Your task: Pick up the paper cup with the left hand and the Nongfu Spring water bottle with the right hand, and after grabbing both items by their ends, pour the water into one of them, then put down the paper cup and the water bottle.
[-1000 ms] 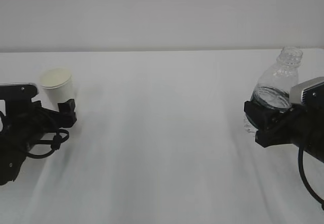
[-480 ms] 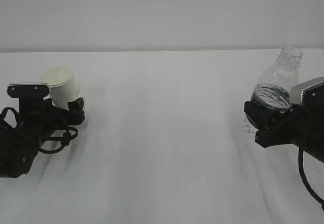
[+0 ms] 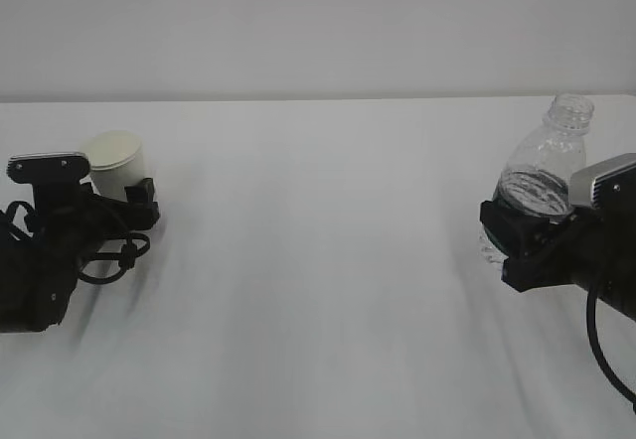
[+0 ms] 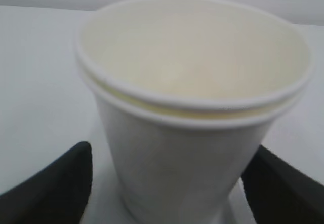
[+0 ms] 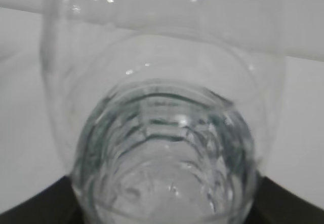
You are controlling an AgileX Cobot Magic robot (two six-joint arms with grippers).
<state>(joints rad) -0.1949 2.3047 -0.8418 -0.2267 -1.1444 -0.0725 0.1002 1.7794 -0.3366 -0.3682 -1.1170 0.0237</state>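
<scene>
White table point(image 3: 328, 260); left tool point(image 4: 162, 183) wide open around paper cup point(image 4: 192, 112); right tool point(image 3: 517, 245) gripping water bottle point(image 3: 542, 176); no legible label.

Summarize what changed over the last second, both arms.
The left hand shifted around the paper cup: it pushed in, then drew slightly back left. The cup tilted briefly and now looks upright again, between open fingers with a gap on each side, not gripped. The right hand and the Nongfu Spring water bottle stayed as they were, the bottle upright in its grip.

A white table point(image 3: 328, 290) stands before a plain pale wall point(image 3: 318, 22).
</scene>
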